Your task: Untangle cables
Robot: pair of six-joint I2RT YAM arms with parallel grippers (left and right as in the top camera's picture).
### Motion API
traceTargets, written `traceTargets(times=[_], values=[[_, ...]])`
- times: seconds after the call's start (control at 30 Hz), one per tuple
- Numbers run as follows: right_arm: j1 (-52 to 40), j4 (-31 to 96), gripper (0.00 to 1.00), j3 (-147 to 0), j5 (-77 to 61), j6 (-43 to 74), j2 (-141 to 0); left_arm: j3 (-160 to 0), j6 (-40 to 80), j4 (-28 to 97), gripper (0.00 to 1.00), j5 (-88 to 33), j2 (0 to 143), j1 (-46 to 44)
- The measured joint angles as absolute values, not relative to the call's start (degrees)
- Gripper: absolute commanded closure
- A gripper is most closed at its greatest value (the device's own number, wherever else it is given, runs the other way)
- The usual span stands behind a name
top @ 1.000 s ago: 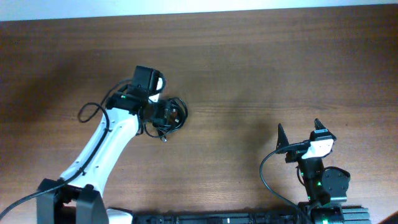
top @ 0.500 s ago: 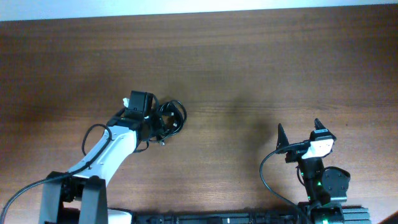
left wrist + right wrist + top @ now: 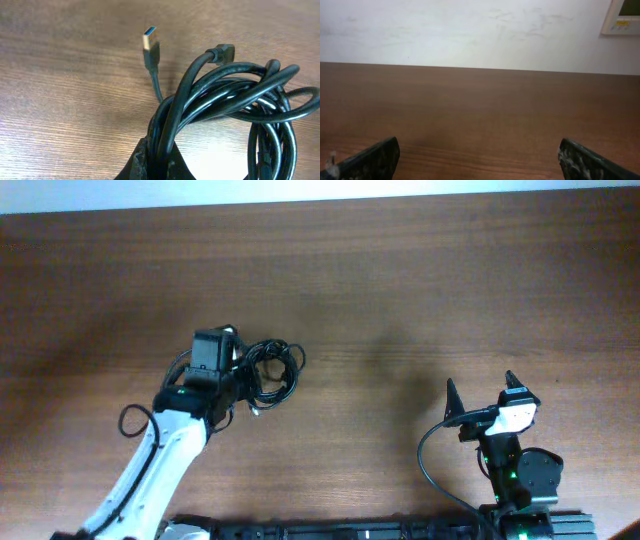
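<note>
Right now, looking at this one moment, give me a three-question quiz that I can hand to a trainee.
1. True or false: the right gripper is open and holds nothing.
2. The left gripper is shut on: A) the cables B) a cloth C) nothing.
3. Short answer: in the left wrist view, what loose end sticks out from the cables?
Key: 1 true; 2 A; 3 a USB plug.

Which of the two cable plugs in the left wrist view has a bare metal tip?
The USB plug at the upper left: silver tip, blue inside. The other plug, right of it, is all black.
</note>
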State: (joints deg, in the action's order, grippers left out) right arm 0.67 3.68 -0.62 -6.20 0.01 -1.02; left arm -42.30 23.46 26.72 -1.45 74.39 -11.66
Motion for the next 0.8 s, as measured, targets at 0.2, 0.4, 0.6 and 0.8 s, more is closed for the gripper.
traceTargets(times=[0.2, 0.4, 0.6, 0.8], values=[[0.67, 3.66, 0.01, -0.62, -6.2, -0.03, -1.02, -42.5, 20.21, 31.09, 1.0, -3.4, 65.23, -11.66], [0.67, 2.76, 0.02, -0.62, -14.59, 18.11, -1.02, -42.52, 17.04, 31.09, 1.0, -9.96, 65.23, -11.66], [0.67, 3.36, 0.01, -0.93, -18.98, 28.71, -1.1, -42.52, 14.04, 31.07, 1.0, -16.08, 65.23, -11.66], [0.67, 12.67, 0.02, -14.22, -23.44, 31.07, -20.97, -42.54, 3.31, 30.46, 1.0, -20.78, 64.88, -11.66]])
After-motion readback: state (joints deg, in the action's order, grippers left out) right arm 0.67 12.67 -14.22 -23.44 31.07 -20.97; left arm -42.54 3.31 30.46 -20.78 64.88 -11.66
